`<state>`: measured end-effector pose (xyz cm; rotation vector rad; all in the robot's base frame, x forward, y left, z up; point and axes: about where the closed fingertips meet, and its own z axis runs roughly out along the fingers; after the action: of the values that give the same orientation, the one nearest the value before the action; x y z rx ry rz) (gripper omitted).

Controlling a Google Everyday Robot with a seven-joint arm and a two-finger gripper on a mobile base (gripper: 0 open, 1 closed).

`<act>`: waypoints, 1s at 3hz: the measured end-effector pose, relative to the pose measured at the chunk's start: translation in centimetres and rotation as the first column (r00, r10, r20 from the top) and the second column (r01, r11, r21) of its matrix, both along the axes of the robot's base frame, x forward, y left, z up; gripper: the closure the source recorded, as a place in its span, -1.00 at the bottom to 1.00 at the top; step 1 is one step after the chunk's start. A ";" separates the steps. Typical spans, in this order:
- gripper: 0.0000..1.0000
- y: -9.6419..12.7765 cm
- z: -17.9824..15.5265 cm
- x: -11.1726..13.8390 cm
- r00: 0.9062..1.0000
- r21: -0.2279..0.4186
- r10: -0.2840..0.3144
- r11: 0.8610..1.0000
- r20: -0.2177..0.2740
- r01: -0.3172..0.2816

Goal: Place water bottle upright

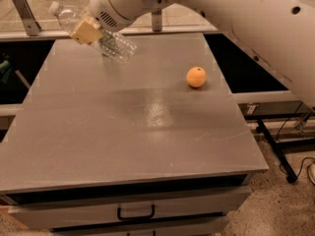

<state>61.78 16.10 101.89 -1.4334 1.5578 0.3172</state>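
Clear, thin plastic is seen in the water bottle (118, 45), which is held tilted above the far left part of the table (147, 132), white cap up and to the left, and is clamped about its middle by the tool (90, 32). It is judged light, easily dented and somewhat slippery, so a moderate grip on the ribbed body is advised. No label writing can be read. An orange (196, 76) lies well apart.

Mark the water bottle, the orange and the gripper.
water bottle (117, 45), camera view, on its clear body.
orange (196, 76), camera view, on its middle.
gripper (92, 32), camera view, between its fingertips, above the table's (147, 146) far left.
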 end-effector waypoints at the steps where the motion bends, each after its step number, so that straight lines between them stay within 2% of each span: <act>1: 1.00 0.4 0.3 0.4 1.000 0.055 0.020 0.998 0.012 -0.021; 2: 1.00 1.7 0.3 0.9 0.997 0.194 0.067 0.978 0.042 -0.074; 3: 1.00 3.0 1.3 0.4 0.990 0.343 0.096 0.931 0.099 -0.125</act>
<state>62.18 19.08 103.17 -1.2391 1.2819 0.5666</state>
